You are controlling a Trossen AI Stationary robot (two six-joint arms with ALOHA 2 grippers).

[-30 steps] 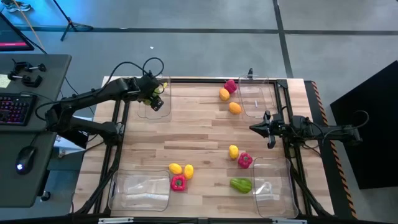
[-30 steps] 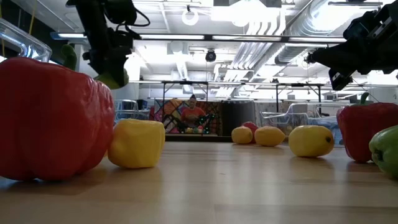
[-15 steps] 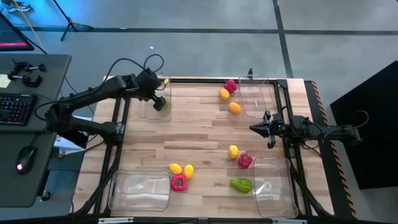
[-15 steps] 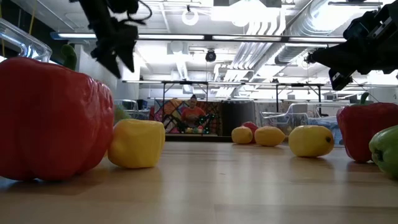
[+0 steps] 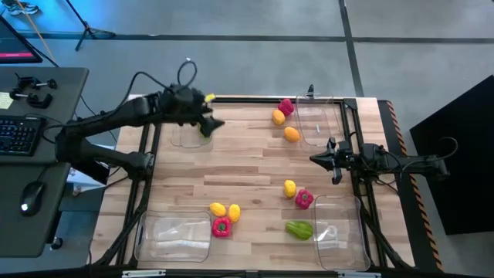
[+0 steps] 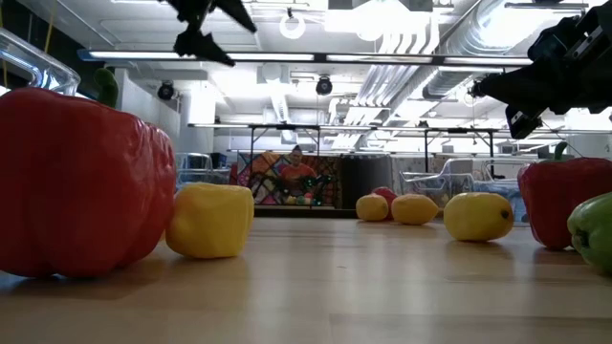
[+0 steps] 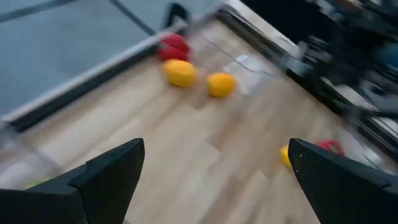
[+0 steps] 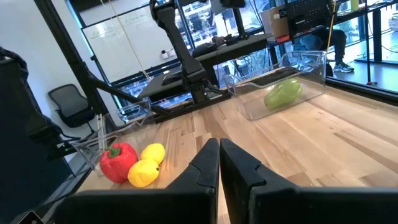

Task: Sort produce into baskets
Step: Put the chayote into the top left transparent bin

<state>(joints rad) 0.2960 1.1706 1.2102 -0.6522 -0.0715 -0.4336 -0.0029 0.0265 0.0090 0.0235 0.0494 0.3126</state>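
Above the far-left basket (image 5: 187, 133), left gripper (image 5: 210, 124) has risen, empty

overhead view, table-level view, two wrist views

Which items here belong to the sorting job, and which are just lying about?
Job items:
- produce on the table, e.g. green pepper, red pepper
- green piece already in far-left bin
- three other clear bins, e.g.
- left tool, open; right tool, shut

Lying about:
- keyboard
- mouse
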